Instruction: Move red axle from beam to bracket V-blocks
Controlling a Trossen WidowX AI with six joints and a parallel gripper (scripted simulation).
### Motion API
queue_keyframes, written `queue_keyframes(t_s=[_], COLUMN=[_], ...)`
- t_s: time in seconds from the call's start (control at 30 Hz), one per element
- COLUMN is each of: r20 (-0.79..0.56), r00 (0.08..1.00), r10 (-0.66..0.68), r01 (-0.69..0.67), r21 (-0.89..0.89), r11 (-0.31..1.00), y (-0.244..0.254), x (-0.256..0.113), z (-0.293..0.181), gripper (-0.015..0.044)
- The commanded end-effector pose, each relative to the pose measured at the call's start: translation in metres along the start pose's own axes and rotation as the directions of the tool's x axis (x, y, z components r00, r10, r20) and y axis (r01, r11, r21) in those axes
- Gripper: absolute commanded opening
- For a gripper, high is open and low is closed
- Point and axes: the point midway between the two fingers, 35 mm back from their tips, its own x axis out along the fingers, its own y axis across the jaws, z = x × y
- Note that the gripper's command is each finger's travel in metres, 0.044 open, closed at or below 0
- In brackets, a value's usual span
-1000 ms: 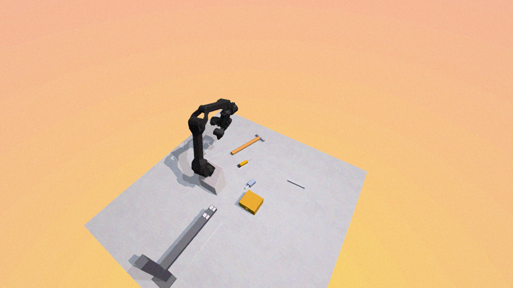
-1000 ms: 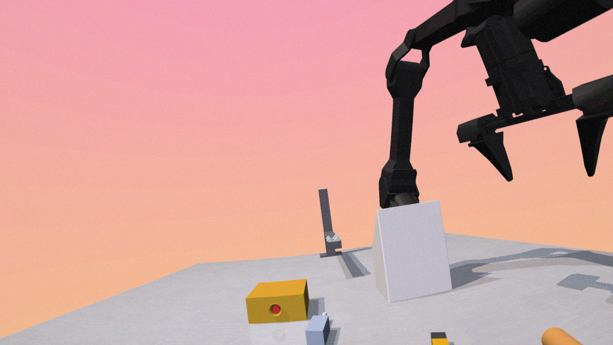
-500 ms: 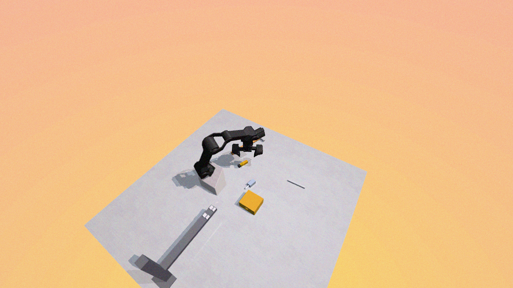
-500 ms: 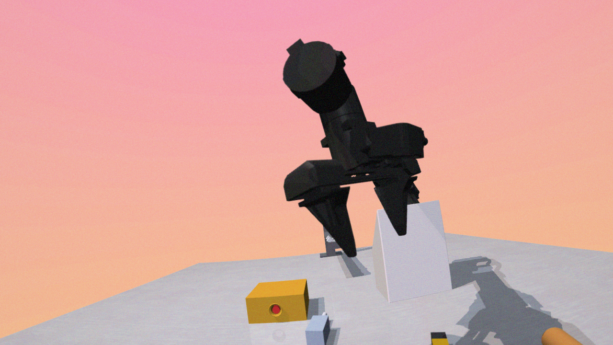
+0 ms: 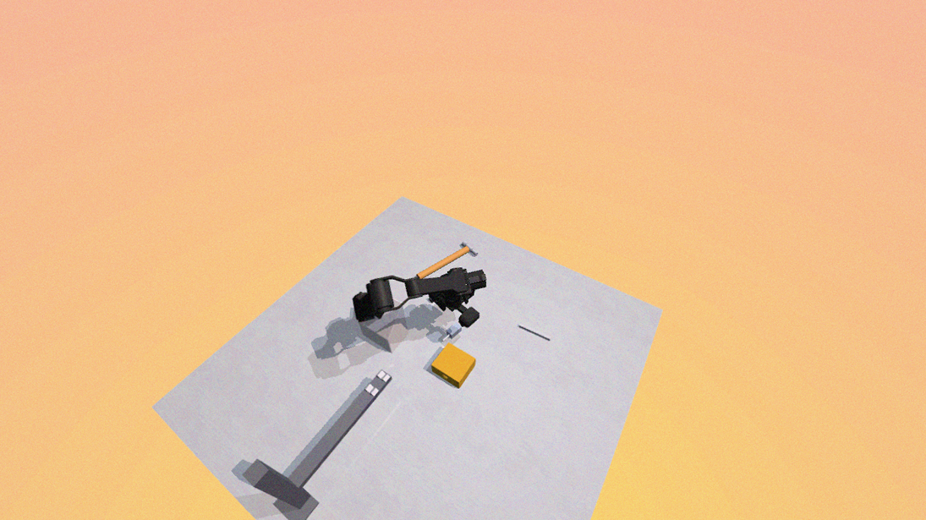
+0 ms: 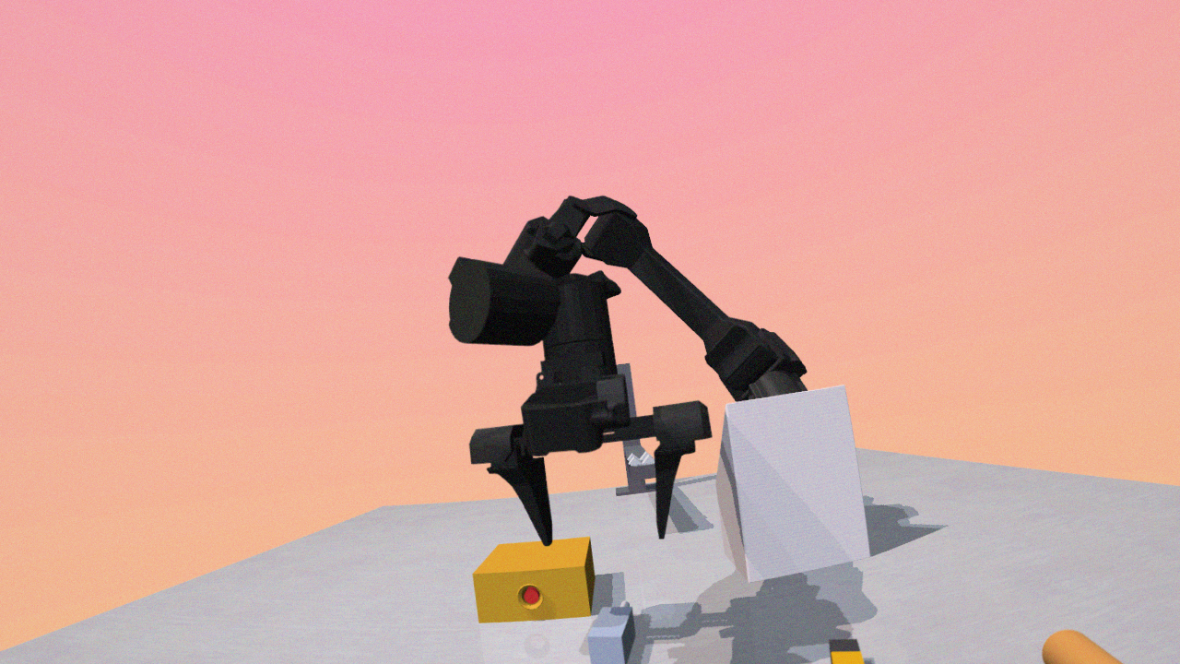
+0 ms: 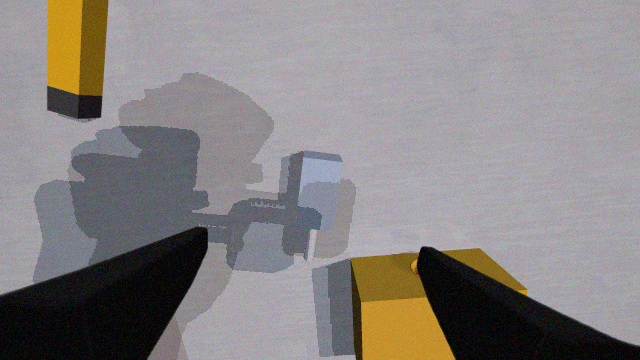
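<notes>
The yellow beam (image 5: 453, 365) (image 6: 536, 558) (image 7: 392, 327) lies on the table. The red axle (image 6: 531, 595) sits inside its round bore; only its end shows. The dark grey bracket (image 5: 329, 437) (image 6: 632, 481) bears white V-blocks (image 5: 371, 389) (image 6: 639, 458), with nothing seen in them. My gripper (image 6: 604, 540) (image 7: 316, 247) is open and empty, pointing down. In the exterior view one fingertip overlaps the beam's top edge and the other is out to its right; whether the first touches the beam I cannot tell. In the top view the fingertips are hidden or too small.
A blue-grey block with a white pin (image 5: 453, 329) (image 6: 608, 635) (image 7: 322, 175) lies close beside the beam. A yellow-handled tool (image 6: 847, 658) (image 7: 65, 50), an orange-handled hammer (image 5: 443, 262) (image 6: 1072, 647) and a thin grey rod (image 5: 534, 332) also lie there. The arm stands on a pale pedestal (image 6: 792, 487).
</notes>
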Motion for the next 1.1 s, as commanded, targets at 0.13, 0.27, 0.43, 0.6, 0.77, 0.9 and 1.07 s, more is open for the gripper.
queue_keyframes(t_s=[0.13, 0.27, 0.43, 0.6, 0.77, 0.9, 1.07], r20=[-0.004, -0.004, -0.005, -0.005, -0.005, -0.005, -0.006], r00=[1.0, 1.0, 1.0, 1.0, 1.0, 1.0, 1.0], r10=[-0.01, -0.01, -0.01, -0.01, -0.01, -0.01, -0.01], r01=[0.01, 0.01, 0.01, 0.01, 0.01, 0.01, 0.01], r21=[0.016, 0.016, 0.016, 0.016, 0.016, 0.016, 0.016], r11=[1.0, 1.0, 1.0, 1.0, 1.0, 1.0, 1.0], y=[-0.002, -0.002, -0.003, -0.003, -0.003, -0.003, -0.003], x=[0.035, 0.039, 0.051, 0.056, 0.064, 0.071, 0.079], z=[-0.002, -0.002, -0.002, -0.002, -0.002, -0.002, -0.003], gripper=[0.044, 0.044, 0.044, 0.044, 0.044, 0.044, 0.044])
